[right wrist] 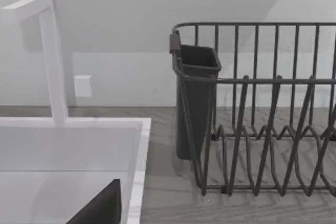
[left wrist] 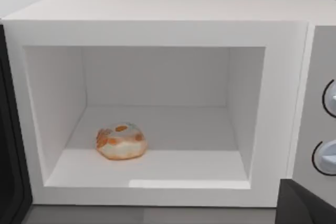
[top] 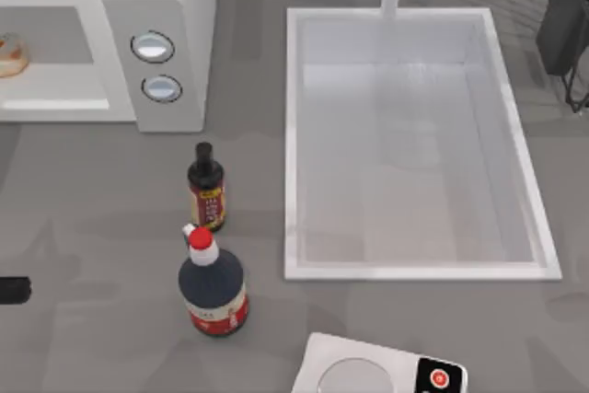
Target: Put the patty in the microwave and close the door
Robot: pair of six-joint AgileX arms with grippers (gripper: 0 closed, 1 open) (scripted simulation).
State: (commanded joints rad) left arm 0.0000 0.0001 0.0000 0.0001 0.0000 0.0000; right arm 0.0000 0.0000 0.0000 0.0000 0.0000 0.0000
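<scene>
Fingers first: I cannot tell how mine stand on either arm. From above, a dark stub [top: 13,289] sits at the far left edge of the surface [top: 110,227], probably part of my left arm, and a dark shape [top: 563,16] at the top right corner is the cutlery holder on a wire rack.

From the top view, the microwave [top: 156,6] stands at the upper left of the surface, its two knobs [top: 153,46] on the grey panel facing me. The patty [top: 11,54] lies inside the cavity, at the left edge of the view. A small dark sauce bottle [top: 206,188] and a larger red-capped bottle [top: 213,284] stand in front of the microwave, well apart from it. The sink [top: 414,269] takes up the right half.

From my left wrist, the microwave [left wrist: 157,30] is open and seen straight on. The patty [left wrist: 121,141] rests on the cavity floor, toward the near left part. A dark edge along the side is likely the door [left wrist: 9,182], swung wide.

From my right wrist, I see the dish rack [right wrist: 262,114], its dark cutlery holder [right wrist: 195,103], the faucet [right wrist: 52,61] and the sink rim [right wrist: 137,171].

I judge the placing done; closing remains. The next move calls for my left arm to get behind the door and sweep it shut without catching either bottle.
</scene>
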